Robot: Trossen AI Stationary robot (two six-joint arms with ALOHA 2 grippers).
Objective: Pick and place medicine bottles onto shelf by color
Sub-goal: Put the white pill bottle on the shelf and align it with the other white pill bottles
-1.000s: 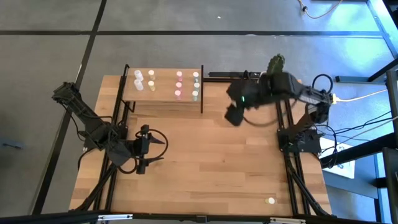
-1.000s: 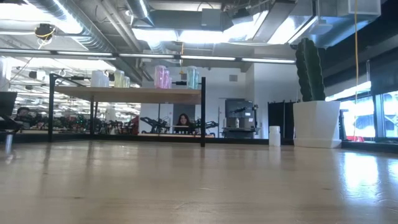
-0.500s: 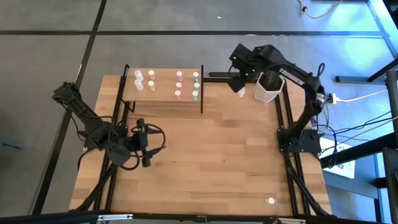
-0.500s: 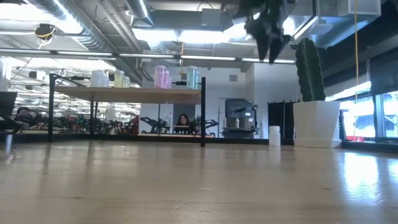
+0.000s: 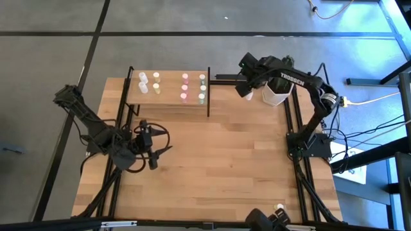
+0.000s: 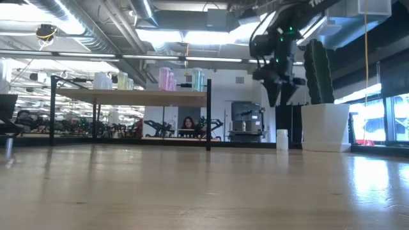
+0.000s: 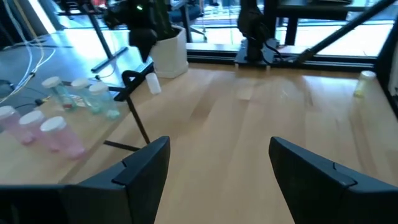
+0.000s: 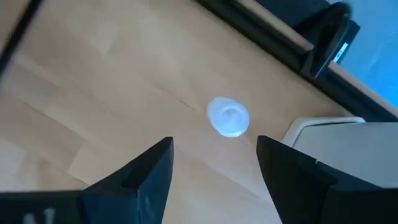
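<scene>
Several medicine bottles stand in colour groups on the shelf (image 5: 168, 99): white (image 5: 142, 80), pale yellow (image 5: 156, 82), pink (image 5: 185, 86) and pale green (image 5: 201, 88). A lone white bottle (image 8: 228, 116) stands upright on the table (image 6: 282, 138) beside the cactus pot. My right gripper (image 6: 276, 96) hangs open above it, pointing down, its fingers (image 8: 146, 174) clear of the bottle. Another pale bottle (image 5: 279, 207) stands at the table's near right. My left gripper (image 5: 154, 144) waits open over the table's left part.
The white pot (image 5: 275, 92) with the cactus (image 6: 317, 70) stands close on the right of the lone bottle, by the table's far right edge. The shelf's black posts (image 6: 208, 115) rise left of it. A dark shape (image 5: 266, 219) shows at the near edge.
My right gripper has swung from over the middle of the table toward the far edge and come down over the lone white bottle, still open. My left gripper has rolled in place. A dark shape has come into the high view at the near edge.
</scene>
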